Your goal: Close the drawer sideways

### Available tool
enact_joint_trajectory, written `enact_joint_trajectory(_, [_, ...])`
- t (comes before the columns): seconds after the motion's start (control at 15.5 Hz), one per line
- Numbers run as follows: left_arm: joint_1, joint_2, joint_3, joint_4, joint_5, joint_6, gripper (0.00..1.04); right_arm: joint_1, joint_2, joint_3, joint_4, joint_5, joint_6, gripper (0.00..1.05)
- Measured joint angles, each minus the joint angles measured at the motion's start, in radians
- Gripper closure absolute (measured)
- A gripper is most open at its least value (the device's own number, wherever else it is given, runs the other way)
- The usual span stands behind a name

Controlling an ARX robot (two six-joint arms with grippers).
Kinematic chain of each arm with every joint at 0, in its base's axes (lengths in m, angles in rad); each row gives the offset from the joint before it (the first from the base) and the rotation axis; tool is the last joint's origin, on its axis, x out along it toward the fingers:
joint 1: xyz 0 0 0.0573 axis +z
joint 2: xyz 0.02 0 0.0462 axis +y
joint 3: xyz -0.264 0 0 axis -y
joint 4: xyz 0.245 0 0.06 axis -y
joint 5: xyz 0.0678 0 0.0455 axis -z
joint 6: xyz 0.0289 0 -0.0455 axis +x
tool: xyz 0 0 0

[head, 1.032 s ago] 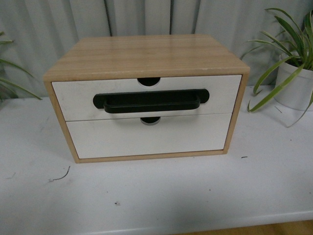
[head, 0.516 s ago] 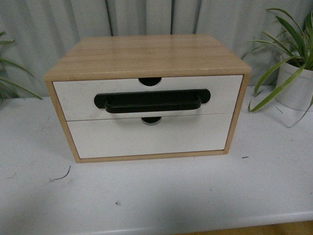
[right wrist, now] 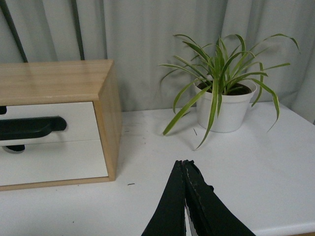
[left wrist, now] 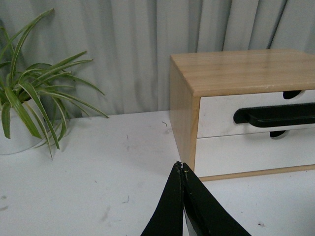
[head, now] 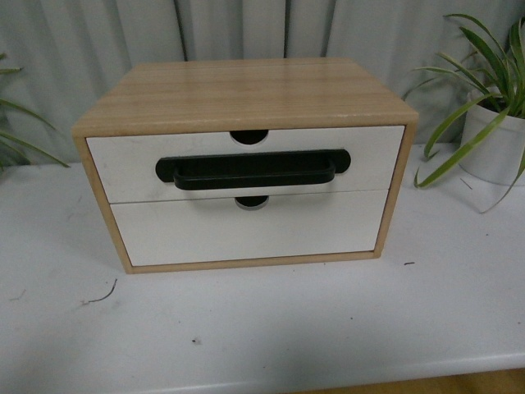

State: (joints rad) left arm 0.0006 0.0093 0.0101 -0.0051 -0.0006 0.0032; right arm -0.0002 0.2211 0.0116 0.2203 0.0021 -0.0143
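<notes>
A light wood cabinet [head: 246,90] stands on a white table [head: 271,328]. Its upper drawer [head: 123,168] has a white front, a long black bar handle [head: 253,170] and a half-round notch in its top edge. It sits flush in the cabinet. The drawer also shows in the left wrist view [left wrist: 221,110] and the right wrist view [right wrist: 78,115]. Neither arm shows in the front view. My left gripper [left wrist: 182,166] is shut and empty, above the table near the cabinet's left corner. My right gripper [right wrist: 182,162] is shut and empty, to the right of the cabinet.
A plain white lower drawer front [head: 246,228] without a handle sits below. A potted plant in a white pot [right wrist: 224,105] stands right of the cabinet; another plant [left wrist: 29,108] stands to its left. A grey curtain [head: 246,29] hangs behind. The table's front edge [head: 328,373] is near.
The view shifted very slightly sideways and back; the drawer and cabinet look the same.
</notes>
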Motion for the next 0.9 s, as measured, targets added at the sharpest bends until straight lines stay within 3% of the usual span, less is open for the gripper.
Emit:
enact_joint_trajectory(0.19, [0.000,0.000,0.000,0.002,0.000,0.000,1.03,0.000,-0.043,0.000,-0.042,0.000,0.000,1.03])
enact_joint_trajectory(0.32, [0.000,0.000,0.000,0.002,-0.001,0.000,1.03,0.000,-0.191,0.001,-0.229,-0.002,0.000,1.03])
enact_joint_trajectory(0.65, [0.000,0.000,0.000,0.002,0.000,0.000,1.03,0.000,-0.217,0.001,-0.224,-0.002,0.000,1.02])
enact_joint_trajectory(0.71, [0.000,0.000,0.000,0.002,0.000,-0.002,0.91,0.000,-0.217,0.001,-0.224,-0.002,0.000,0.89])
enact_joint_trajectory(0.9, [0.000,0.000,0.000,0.002,0.000,-0.002,0.64,0.000,-0.217,0.001,-0.224,-0.002,0.000,0.62])
